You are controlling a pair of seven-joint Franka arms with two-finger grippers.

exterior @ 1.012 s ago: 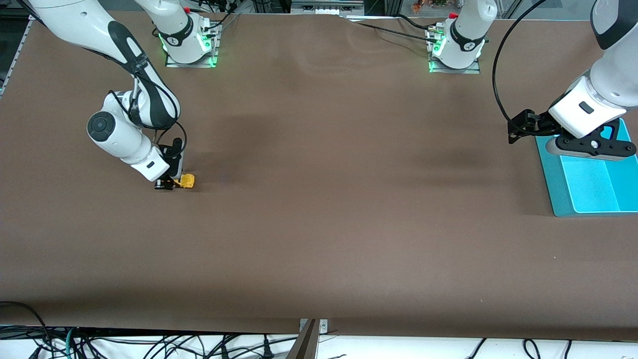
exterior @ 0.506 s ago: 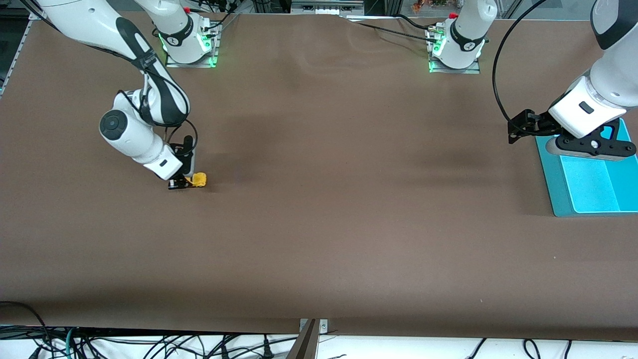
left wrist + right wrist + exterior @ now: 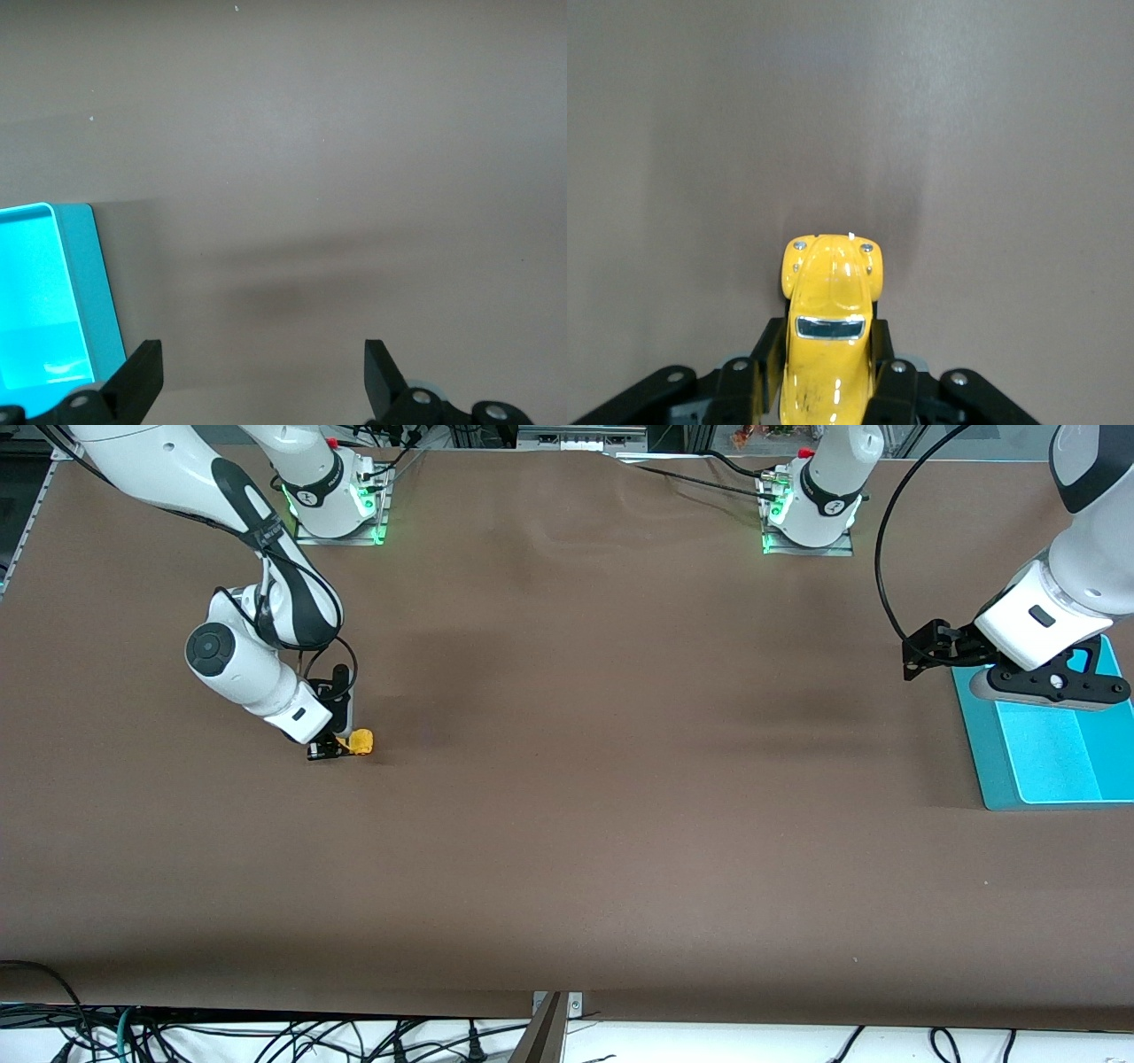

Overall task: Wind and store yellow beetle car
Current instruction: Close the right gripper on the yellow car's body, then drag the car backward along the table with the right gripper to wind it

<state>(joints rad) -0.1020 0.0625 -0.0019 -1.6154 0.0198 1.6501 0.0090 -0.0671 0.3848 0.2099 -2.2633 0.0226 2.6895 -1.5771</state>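
The yellow beetle car (image 3: pixel 359 741) sits low at the brown table toward the right arm's end, held between the fingers of my right gripper (image 3: pixel 341 746). In the right wrist view the car (image 3: pixel 830 328) is clamped on both sides by the black fingers (image 3: pixel 759 363), its nose pointing away from the wrist. My left gripper (image 3: pixel 930 657) is open and empty, hovering beside the turquoise bin (image 3: pixel 1050 753) at the left arm's end. In the left wrist view its fingertips (image 3: pixel 142 379) stand wide apart over bare table, and the bin (image 3: pixel 49 301) shows at the edge.
The brown table (image 3: pixel 585 806) is bare between the two arms. Both arm bases (image 3: pixel 332 500) stand along the table's edge farthest from the front camera. Cables hang at the table's near edge.
My right gripper has moved with the yellow car along the table toward the left arm's end. The left arm has not moved.
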